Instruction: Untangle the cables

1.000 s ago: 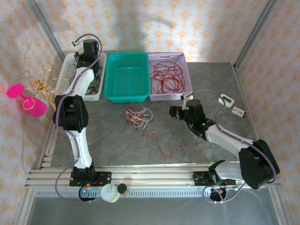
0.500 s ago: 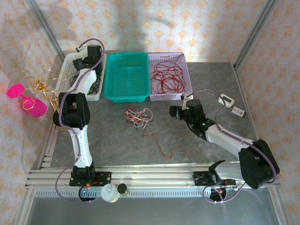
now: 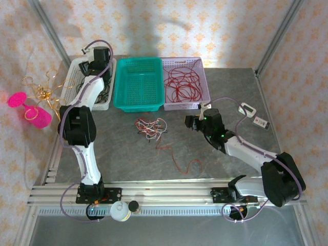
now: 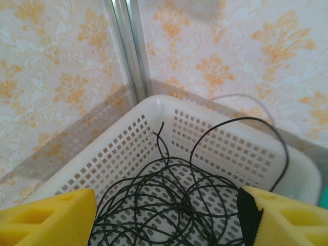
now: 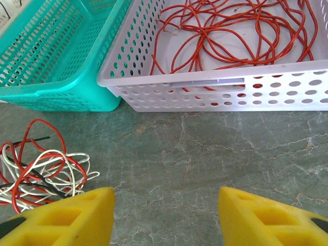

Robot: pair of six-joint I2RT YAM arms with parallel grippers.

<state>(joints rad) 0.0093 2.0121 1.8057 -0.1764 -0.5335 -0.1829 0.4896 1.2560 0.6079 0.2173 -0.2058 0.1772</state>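
Note:
A tangle of red, white and black cables (image 3: 151,127) (image 5: 43,171) lies on the table in front of the green basket (image 3: 138,82) (image 5: 51,51). One loose red cable (image 3: 179,161) trails from it toward the near edge. More red cables (image 3: 182,84) (image 5: 230,25) lie in the lilac basket (image 3: 202,102). Black cables (image 4: 174,205) are coiled in the white basket (image 3: 72,77) (image 4: 154,105). My left gripper (image 3: 96,55) (image 4: 166,220) hangs open above those black cables, holding nothing. My right gripper (image 3: 190,123) (image 5: 166,215) is open low over bare table, right of the tangle.
A gold wire stand (image 3: 43,92) with a pink goblet stands on the table's left edge. A white gadget (image 3: 249,109) and a small box (image 3: 261,122) lie at the right. Two small bottles (image 3: 123,209) sit on the front rail. Metal frame posts rise at the back corners.
My left gripper has opened above the white basket, and that arm's elbow shifted slightly. The right arm and the tangle have not moved.

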